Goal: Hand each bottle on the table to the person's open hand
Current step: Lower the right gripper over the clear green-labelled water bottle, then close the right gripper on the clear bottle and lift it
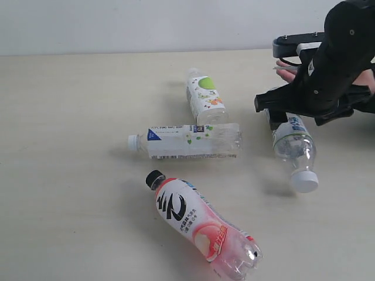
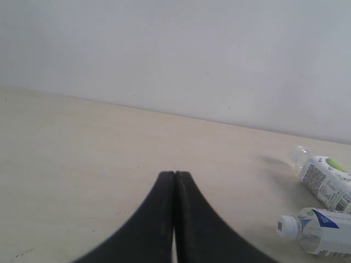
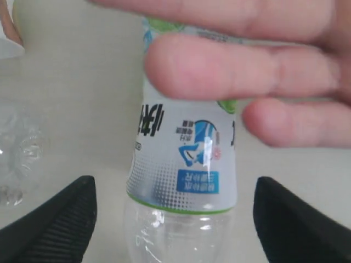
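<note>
A blue-labelled, white-capped bottle lies on the table, cap toward the camera. The person's hand is held open above the labelled part. My right gripper is open, with its fingers wide on either side and not touching the bottle. In the exterior view this bottle lies below my right arm, and the hand shows behind it. My left gripper is shut on nothing over bare table.
Three other bottles lie on the table: a green-labelled one, a white-labelled one in the middle, and a pink-labelled one with a black cap at the front. A white wall stands behind the table.
</note>
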{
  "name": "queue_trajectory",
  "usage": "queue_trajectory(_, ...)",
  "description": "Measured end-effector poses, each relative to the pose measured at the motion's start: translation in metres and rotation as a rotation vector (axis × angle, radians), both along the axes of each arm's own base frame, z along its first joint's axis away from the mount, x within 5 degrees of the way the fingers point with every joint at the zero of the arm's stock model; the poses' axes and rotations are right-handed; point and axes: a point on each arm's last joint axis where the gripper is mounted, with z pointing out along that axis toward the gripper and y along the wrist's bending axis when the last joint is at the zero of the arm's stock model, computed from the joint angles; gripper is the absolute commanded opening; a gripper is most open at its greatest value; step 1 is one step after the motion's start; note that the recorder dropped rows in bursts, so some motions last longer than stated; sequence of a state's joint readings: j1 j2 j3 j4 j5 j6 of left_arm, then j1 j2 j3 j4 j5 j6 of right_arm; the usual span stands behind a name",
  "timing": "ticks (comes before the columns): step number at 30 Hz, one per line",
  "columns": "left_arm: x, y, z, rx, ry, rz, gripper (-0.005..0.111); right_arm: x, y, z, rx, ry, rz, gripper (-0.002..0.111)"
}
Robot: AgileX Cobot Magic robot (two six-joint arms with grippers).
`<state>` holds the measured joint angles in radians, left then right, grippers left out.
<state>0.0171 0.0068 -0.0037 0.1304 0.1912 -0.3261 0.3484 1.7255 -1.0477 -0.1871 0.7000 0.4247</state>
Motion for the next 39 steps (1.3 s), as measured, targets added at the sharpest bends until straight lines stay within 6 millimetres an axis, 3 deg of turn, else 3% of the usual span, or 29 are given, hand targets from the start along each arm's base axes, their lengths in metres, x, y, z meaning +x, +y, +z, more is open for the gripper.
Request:
queue_trajectory(7, 0.0, 0.0, 0.0, 0.0, 0.0, 0.0, 0.0, 0.005, -0.002, 0.0, -0.024, -0.045, -0.011, 0.075)
queue_trajectory(24, 0.0, 0.0, 0.0, 0.0, 0.0, 0.0, 0.0, 0.015, 0.0, -0.042, -0.063, 0.014, -0.027, 0.075)
queue_trajectory(35, 0.0, 0.0, 0.0, 0.0, 0.0, 0.0, 0.0, 0.018, 0.001, -0.047, -0.046, 0.004, -0.049, 0.075)
queue_trajectory(39, 0.0, 0.0, 0.0, 0.0, 0.0, 0.0, 0.0, 0.018, 0.001, -0.06, -0.059, 0.039, -0.05, 0.068)
